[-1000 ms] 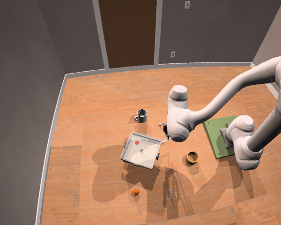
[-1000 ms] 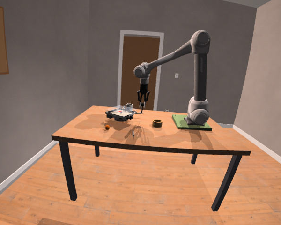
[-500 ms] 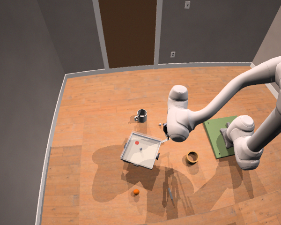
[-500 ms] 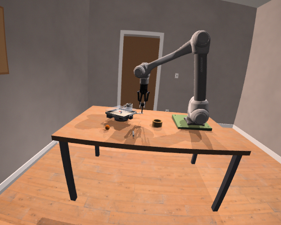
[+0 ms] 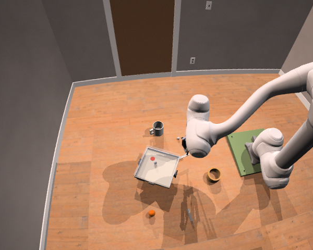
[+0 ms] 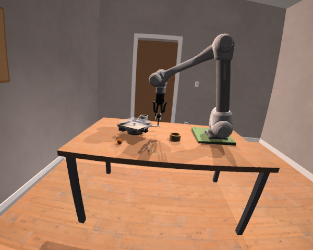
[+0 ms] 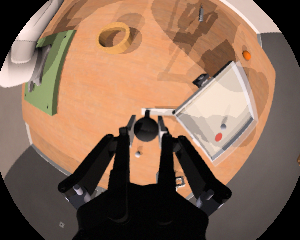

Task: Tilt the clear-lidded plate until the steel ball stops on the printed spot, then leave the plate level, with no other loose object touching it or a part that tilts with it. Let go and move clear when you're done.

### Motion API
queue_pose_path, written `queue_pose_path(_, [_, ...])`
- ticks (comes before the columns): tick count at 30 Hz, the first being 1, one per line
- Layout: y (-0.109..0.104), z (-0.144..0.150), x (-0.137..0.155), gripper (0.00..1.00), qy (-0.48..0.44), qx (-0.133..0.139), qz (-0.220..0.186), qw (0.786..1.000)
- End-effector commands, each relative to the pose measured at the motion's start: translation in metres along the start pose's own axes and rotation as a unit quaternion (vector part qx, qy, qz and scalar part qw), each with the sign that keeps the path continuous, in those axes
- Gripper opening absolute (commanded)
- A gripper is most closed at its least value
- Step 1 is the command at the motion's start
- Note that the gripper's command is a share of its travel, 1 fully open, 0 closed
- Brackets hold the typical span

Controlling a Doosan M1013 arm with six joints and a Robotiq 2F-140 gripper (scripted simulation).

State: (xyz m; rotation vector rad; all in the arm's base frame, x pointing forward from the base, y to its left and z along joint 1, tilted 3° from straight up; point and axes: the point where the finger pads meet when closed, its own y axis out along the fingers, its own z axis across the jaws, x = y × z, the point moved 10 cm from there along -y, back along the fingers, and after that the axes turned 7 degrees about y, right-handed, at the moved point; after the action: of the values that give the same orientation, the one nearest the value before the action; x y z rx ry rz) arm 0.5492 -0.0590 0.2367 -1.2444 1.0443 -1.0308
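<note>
The square white plate with its clear lid sits on a dark stand left of the table's middle. The steel ball lies just beside the red printed spot, toward the plate's middle. A thin handle rod runs out from the plate's right corner and ends in a dark knob. My gripper points straight down and is shut on that knob. In the top view the wrist hides most of the fingers.
A grey mug stands behind the plate. A small pale ball lies near the gripper. A yellow ring, an orange ball and a grey pen lie in front. The arm stands on a green base.
</note>
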Motion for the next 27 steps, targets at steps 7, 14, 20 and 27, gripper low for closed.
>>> queue_pose_path(7, [0.005, -0.0035, -0.0046, 0.0, 0.0, 0.0, -0.001, 1.0])
queue_pose_path(14, [0.0032, -0.0029, -0.0059, 0.0, 0.0, 0.0, -0.001, 1.0])
queue_pose_path(20, [0.0021, -0.0023, -0.0054, 0.0, 0.0, 0.0, -0.001, 1.0])
queue_pose_path(27, [0.0011, -0.0018, -0.0049, 0.0, 0.0, 0.0, -0.001, 1.0])
